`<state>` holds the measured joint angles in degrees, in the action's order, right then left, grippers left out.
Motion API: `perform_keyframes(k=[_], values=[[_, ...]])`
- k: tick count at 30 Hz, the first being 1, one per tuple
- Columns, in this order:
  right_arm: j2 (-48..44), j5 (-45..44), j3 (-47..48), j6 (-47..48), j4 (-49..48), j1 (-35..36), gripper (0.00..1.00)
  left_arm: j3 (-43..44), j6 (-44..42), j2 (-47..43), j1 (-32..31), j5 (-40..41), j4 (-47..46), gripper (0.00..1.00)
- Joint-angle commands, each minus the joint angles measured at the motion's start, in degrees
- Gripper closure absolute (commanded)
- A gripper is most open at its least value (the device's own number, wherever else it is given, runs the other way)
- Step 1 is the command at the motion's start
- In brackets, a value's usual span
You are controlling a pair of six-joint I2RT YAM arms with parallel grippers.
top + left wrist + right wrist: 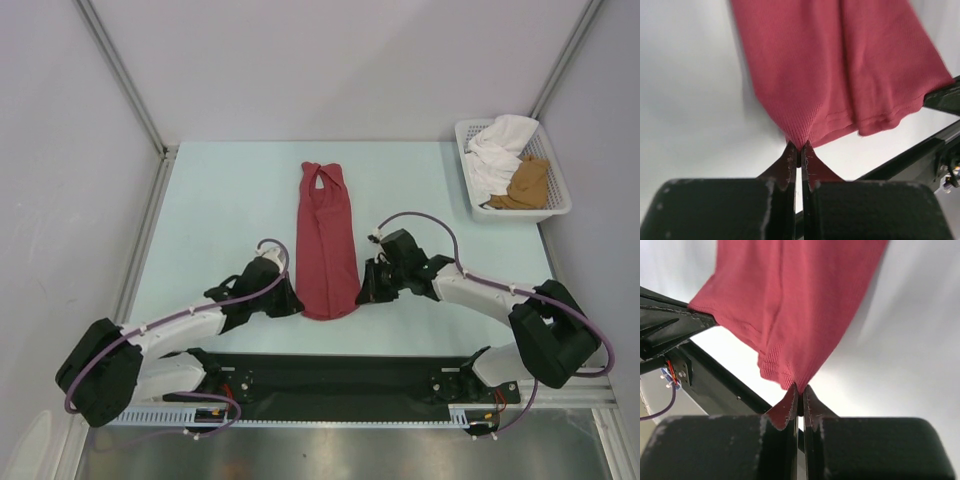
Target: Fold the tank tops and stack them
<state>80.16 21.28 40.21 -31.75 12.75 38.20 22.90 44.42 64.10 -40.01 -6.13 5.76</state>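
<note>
On the pale worktop, items listed by size:

1. Worktop: light blue-green and flat. A black base plate runs along its near edge.
2. Left arm and right arm: white links with black joints. Both reach inward from the base plate toward the middle of the worktop.
3. Dark red tank top: ribbed knit, lying lengthwise at the centre as a narrow strip. The straps are at the far end and the hem is at the near end, between the two arms.
4. White mesh basket: at the far right corner, well apart from the red top.
5. White cloth: bunched in the far half of the basket.
6. Tan-brown tank top: crumpled in the basket's near half, touching the white cloth.
7. Left hand: fingers pressed together, pinching the red top's near-left hem corner. The cloth fans out from the fingertips.
8. Right hand: fingers pressed together likewise, pinching the near-right hem corner. A fold of the hem hangs just beside the tips.
</note>
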Motion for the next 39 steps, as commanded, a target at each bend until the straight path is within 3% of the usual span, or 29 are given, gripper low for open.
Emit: perform_keyframes(k=[1, 8, 20, 35, 39], values=[[0.43, -0.71, 5.83, 1.86, 1.74, 0.13, 1.00, 5.84, -1.44, 1.64, -0.42, 1.47, 2.59, 0.99], [5.18, -0.71, 12.96, 3.80, 3.68, -1.89, 1.00, 13.66, -3.99, 5.60, 0.63, 3.49, 6.37, 1.00], [15.54, 0.34, 25.62, 4.94, 4.65, -6.20, 1.00, 25.43, -9.44, 12.10, 9.15, 4.20, 9.88, 1.00], [37.07, 1.75, 55.48, 7.66, 13.00, -13.40, 1.00, 47.74, -13.40, 33.45, 17.16, 2.97, 7.60, 1.00], [40.68, 2.36, 58.40, 7.67, 13.79, -15.08, 1.00, 53.12, -14.28, 39.60, 17.51, 2.53, 9.88, 1.00]])
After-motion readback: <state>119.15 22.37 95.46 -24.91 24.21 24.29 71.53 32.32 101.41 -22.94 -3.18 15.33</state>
